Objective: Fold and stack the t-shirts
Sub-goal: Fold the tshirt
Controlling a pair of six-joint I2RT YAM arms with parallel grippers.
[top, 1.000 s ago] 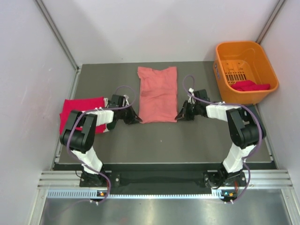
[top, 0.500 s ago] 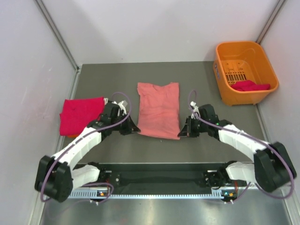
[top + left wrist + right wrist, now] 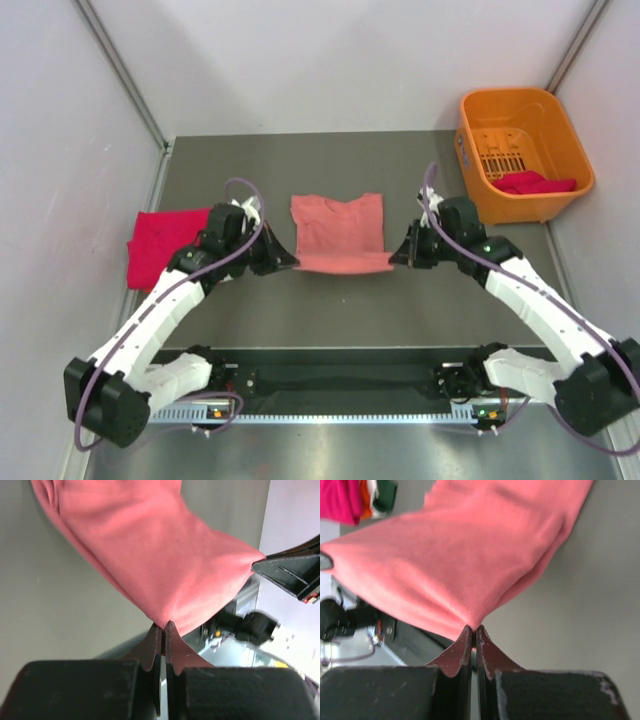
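- From above: gripping the salmon-pink t-shirt [image 3: 338, 225] mid-table, with the left gripper [image 3: 290, 262] pinched shut on its near-left corner and the right gripper [image 3: 398, 258] pinched shut on its near-right corner.
- Holding that near edge stretched straight between the two arms, with the collar end lying flat on the table [image 3: 340, 310] toward the far side.
- Over on the left: spotting the magenta-red t-shirt [image 3: 165, 245] lying flat by the left arm, apart from the pink one.
- Far right corner: seeing the orange basket [image 3: 470, 150] with a red cloth [image 3: 535, 183] lying inside it.
- Left wrist view: looking straight along the left fingertips [image 3: 149, 645], pressed together with pink cloth nipped between them and fanning out beyond the pinch, up off the grey surface.
- Right wrist view: much the same at the right fingertips [image 3: 487, 655], closed tight on a pink corner with the cloth spreading away from them.
- Top-left corner of this view: catching the magenta-red t-shirt again, with what may be orange cloth [image 3: 367, 502] and dark green cloth [image 3: 385, 494] just beside it, though too blurred to call for certain.
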